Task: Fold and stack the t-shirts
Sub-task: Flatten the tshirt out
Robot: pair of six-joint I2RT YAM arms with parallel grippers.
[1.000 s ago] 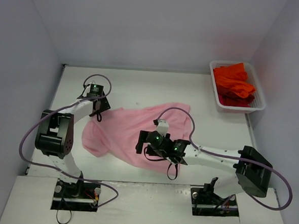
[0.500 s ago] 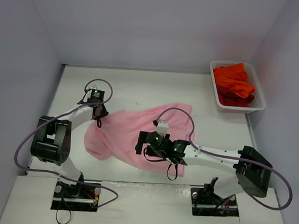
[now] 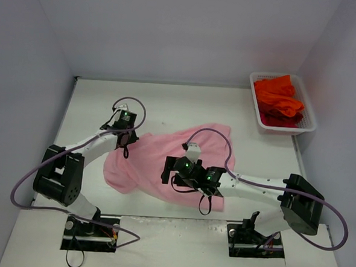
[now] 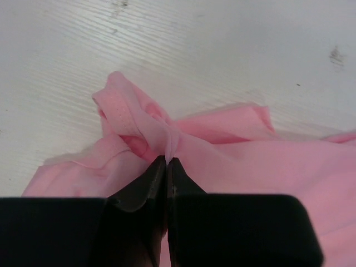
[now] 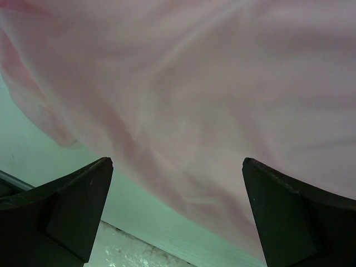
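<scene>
The left gripper (image 4: 167,158) is clenched: in the left wrist view its two black fingers (image 4: 146,186) meet tip to tip, pinching a bunched fold of the pink t-shirt (image 4: 250,161), and a ribbed hem loops out of the pinch toward 10 o'clock. In the top view this left gripper (image 3: 127,144) grasps the pink t-shirt (image 3: 156,149) at the garment's 10 o'clock corner, and the cloth is drawn to a point there. The right gripper (image 5: 177,161) is released: the right wrist view shows its fingers (image 5: 78,206) set wide apart with nothing between them, and the pink t-shirt (image 5: 194,83) fills the field beyond them. Whether the fingertips touch the cloth cannot be determined. In the top view the right gripper (image 3: 168,169) sits over the garment's middle, at 4 o'clock from the left gripper. The pink t-shirt lies crumpled and unfolded on the white table (image 3: 185,107), with its bulk spreading from the pinch point toward 3 and 5 o'clock. At 2 o'clock from the pink t-shirt, well apart from it and against the right wall, a white mesh basket (image 3: 285,130) holds the orange-red t-shirts (image 3: 278,100) in a loose heap.
</scene>
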